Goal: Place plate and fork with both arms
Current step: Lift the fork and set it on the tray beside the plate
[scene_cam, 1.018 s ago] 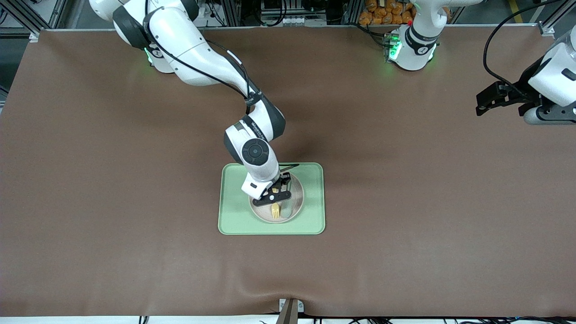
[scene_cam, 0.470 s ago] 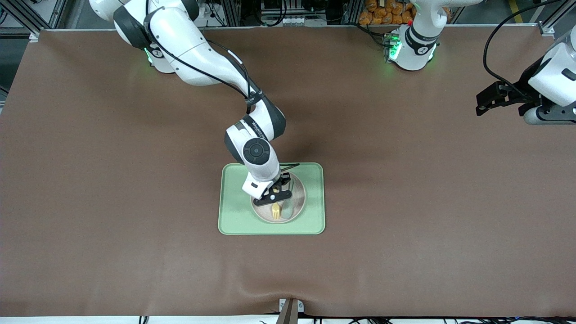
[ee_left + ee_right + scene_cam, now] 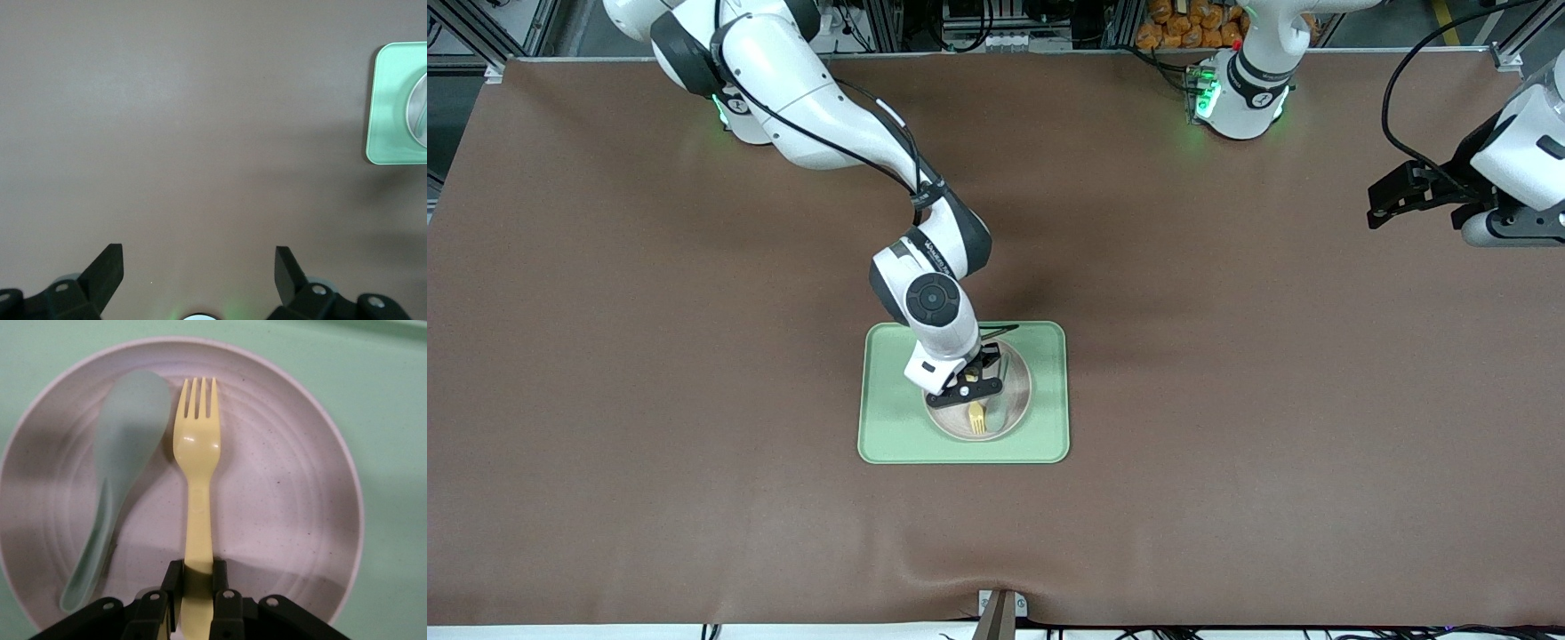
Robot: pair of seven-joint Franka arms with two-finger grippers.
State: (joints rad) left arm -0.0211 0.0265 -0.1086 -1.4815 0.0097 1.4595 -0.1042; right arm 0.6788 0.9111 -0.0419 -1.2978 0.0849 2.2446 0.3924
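Observation:
The off-white plate [image 3: 1017, 402] lies on the light-green tray [image 3: 889, 427] in the middle of the table. My right gripper [image 3: 976, 391] is over the plate, shut on the handle of the pale-yellow fork [image 3: 978, 418]. In the right wrist view the fingers [image 3: 172, 581] clamp the fork [image 3: 197, 447] at its handle end, with its tines pointing out over the plate [image 3: 287, 493]. I cannot tell whether the fork touches the plate. My left gripper [image 3: 1378, 209] waits open and empty at the left arm's end of the table, and it also shows in the left wrist view [image 3: 199, 260].
A grey-green spoon [image 3: 127, 440] lies in the plate right beside the fork. The tray's rim [image 3: 393, 400] surrounds the plate. The left wrist view shows the tray [image 3: 383, 100] far off across bare brown table cover.
My right gripper has shifted the fork slightly toward the left arm's end of the plate, closer to the spoon. The left arm has not moved.

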